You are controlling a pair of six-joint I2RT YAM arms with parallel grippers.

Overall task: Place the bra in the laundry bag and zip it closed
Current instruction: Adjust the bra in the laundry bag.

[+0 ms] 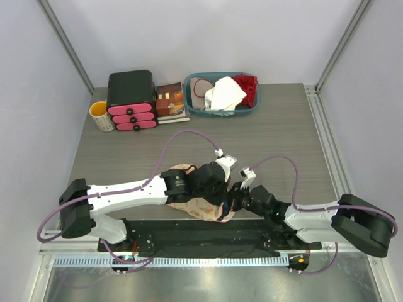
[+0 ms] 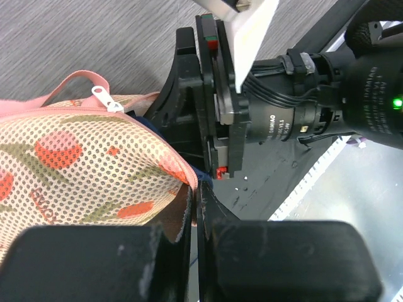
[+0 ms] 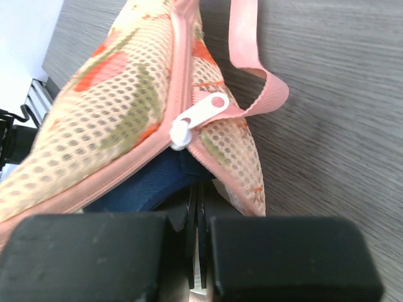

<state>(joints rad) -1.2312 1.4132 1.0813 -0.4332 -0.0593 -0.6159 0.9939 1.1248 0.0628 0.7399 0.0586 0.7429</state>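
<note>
Both arms are working at the near table edge. The laundry bag (image 3: 107, 107) is lying on the table (image 3: 334, 94) between them, and the bra (image 3: 141, 189) is sitting inside it, navy showing through the unzipped gap. The left gripper (image 2: 194, 195) is clamped tight and seems to be pinching the bag's pink trim. The right gripper (image 3: 195, 211) is closed too, at the bag's open mouth against the navy fabric; I can't tell whether it is holding fabric. The step in hand looks like zipping. The zipper pull (image 3: 198, 116) is lying free just above the right fingers, so the right should be opening, taking the pull squarely and dragging along the seam, while the left is keeping the trim taut. The navy fabric needs tucking in first, or the slider will snag on it.
</note>
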